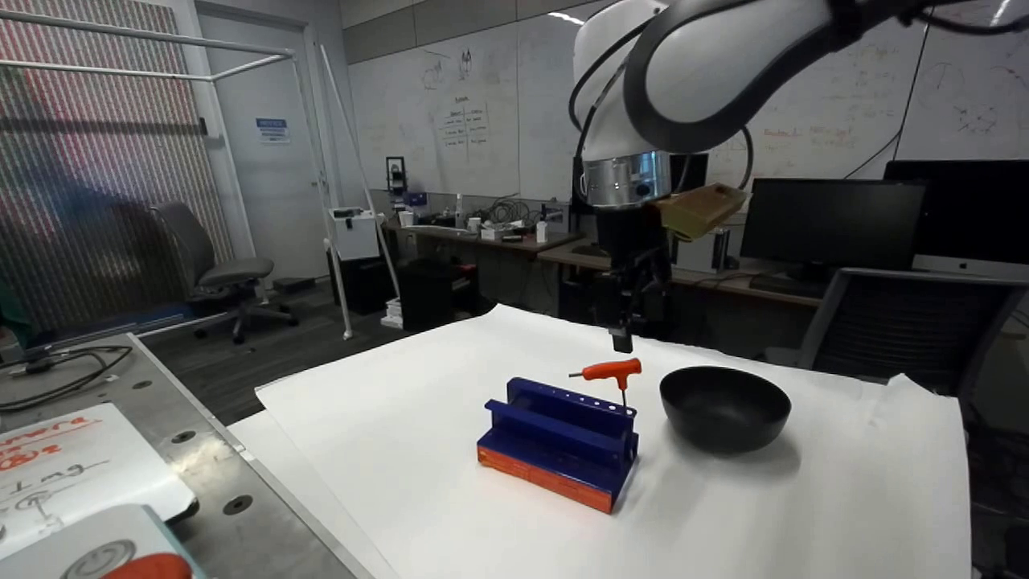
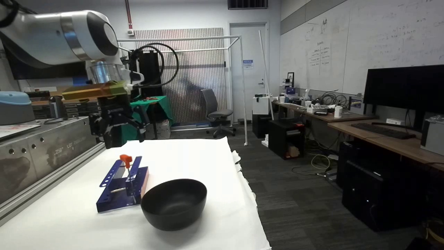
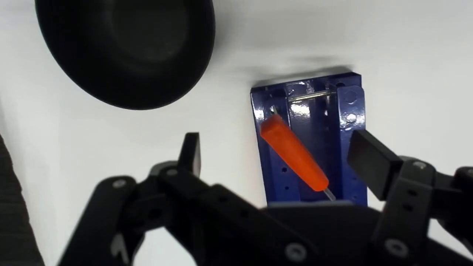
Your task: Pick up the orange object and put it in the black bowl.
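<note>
Wrist view: T-handle [image 3: 294, 152] nr bowl [image 3: 135, 55]

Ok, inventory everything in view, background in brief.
Broad white sheet: 1, white, work surface.
Glossy blue ridged block: 1, blue and orange-red, on the sheet.
Orange T-handled tool: 1, orange and grey, standing in the block.
Round matte black bowl: 1, black, on the sheet, apart from the block.
Monitors: at least 2, black, background.
Office chairs: 2, grey and black, background.
Whiteboards: several panels, white, background.
Robot arm: 1, white and black, over the sheet.
Two-fingered gripper: 1, black, open above the tool.
</note>
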{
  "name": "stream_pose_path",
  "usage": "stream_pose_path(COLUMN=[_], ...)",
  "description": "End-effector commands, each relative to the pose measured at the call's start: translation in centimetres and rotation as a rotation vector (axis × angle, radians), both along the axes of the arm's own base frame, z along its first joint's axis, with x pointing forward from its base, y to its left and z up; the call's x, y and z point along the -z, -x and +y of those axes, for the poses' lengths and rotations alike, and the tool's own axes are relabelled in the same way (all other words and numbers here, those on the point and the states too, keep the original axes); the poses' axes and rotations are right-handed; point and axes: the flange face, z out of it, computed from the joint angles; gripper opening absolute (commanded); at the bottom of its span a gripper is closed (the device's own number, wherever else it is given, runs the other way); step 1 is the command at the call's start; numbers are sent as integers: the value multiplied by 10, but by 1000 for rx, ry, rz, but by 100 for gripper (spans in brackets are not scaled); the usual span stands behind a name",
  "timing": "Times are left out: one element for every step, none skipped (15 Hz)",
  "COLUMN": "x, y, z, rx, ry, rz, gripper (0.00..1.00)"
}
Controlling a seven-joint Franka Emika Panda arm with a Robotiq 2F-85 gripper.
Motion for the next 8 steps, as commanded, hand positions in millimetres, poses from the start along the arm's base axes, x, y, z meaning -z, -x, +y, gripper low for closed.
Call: stream_pose_path(x=[9, 14, 18, 21, 24, 25, 25, 25], y=[-39, -43, -47, -50, -51, -51, -49, -48], z=[-8, -10, -12, -12, -13, -12, -13, -13], rx=[-72, -88, -102, -120, -140, -165, -188, -216], ry=[-41, -49, -55, -60, -67, -72, -78, -85], rz=[110, 143, 172, 201, 230, 259, 286, 307], gripper=[100, 100, 100, 100, 75, 74, 68, 73])
